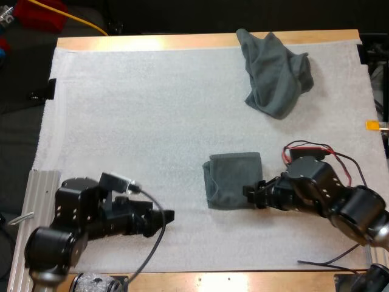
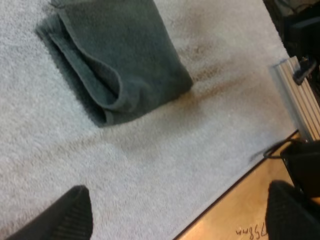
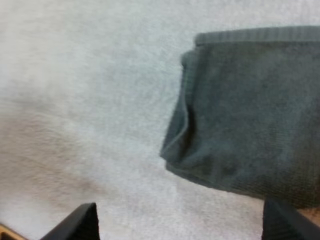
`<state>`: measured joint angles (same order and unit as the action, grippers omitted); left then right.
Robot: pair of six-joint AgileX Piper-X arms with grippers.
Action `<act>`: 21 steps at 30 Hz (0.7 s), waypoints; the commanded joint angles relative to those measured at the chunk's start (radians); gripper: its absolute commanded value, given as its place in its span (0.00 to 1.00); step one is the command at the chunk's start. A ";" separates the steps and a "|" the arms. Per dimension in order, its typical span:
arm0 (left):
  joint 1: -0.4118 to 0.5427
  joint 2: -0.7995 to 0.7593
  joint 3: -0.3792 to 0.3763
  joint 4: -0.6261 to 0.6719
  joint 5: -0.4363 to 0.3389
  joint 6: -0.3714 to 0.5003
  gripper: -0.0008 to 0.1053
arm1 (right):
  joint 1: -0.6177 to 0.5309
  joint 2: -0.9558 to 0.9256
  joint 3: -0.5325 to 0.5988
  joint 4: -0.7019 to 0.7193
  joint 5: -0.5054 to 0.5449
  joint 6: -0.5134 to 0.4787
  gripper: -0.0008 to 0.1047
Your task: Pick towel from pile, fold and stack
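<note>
While the folded towel [image 1: 234, 180] lies on the white mat [image 1: 121, 109] right of centre, the right gripper [image 1: 250, 193] hovers well above its near right edge, fingers spread; the left gripper [image 1: 166, 216] moves in the air near left, fingers also spread. A crumpled towel [image 1: 276, 73] lies at the far right.

The folded towel [image 1: 234, 180] is dark grey-green cloth, matt, with a short nubby pile. In the right wrist view a finely ribbed hem runs along its edge. The crumpled towel [image 1: 276, 76] is the same soft, dull cloth. The mat [image 1: 140, 115] under them is white, fibrous and slightly rough, without shine. The worktop [image 1: 152, 42] shows as pale wood with a smooth, faintly glossy face. A rail [image 1: 39, 188] beside the mat's near left corner is bare ribbed metal with a satin sheen. The left gripper [image 1: 168, 215] and right gripper [image 1: 249, 193] are black and matt; the left one's fingers [image 2: 70, 215] carry fine ridges.
</note>
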<state>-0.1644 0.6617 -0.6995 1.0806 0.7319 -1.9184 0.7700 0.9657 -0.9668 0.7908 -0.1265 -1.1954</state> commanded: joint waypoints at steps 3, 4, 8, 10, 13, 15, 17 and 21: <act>-0.007 0.071 -0.005 -0.071 0.009 -0.007 0.67 | 0.002 -0.041 -0.006 0.021 -0.009 -0.004 0.62; -0.007 0.088 -0.005 -0.084 0.014 -0.009 0.67 | 0.002 -0.046 -0.006 0.023 -0.009 -0.004 0.62; -0.007 0.192 -0.005 -0.168 0.030 -0.034 0.67 | 0.002 -0.058 -0.006 0.038 -0.010 -0.004 0.62; -0.007 0.240 -0.005 -0.197 0.031 -0.036 0.67 | 0.002 -0.058 -0.006 0.038 -0.013 -0.004 0.62; -0.007 0.307 -0.005 -0.239 0.031 -0.036 0.67 | 0.002 -0.058 -0.006 0.038 -0.013 -0.004 0.62; -0.007 0.358 -0.005 -0.269 0.031 -0.039 0.67 | 0.002 -0.058 -0.006 0.036 -0.016 -0.004 0.62; -0.007 0.398 -0.005 -0.297 0.031 -0.051 0.67 | 0.002 -0.058 -0.006 0.036 -0.031 -0.004 0.62; -0.007 0.468 -0.005 -0.376 0.031 -0.082 0.67 | 0.002 -0.058 -0.006 0.036 -0.037 -0.004 0.62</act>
<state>-0.1644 1.1294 -0.6995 0.7276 0.7493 -1.9875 0.7700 0.9145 -0.9668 0.8193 -0.1526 -1.1954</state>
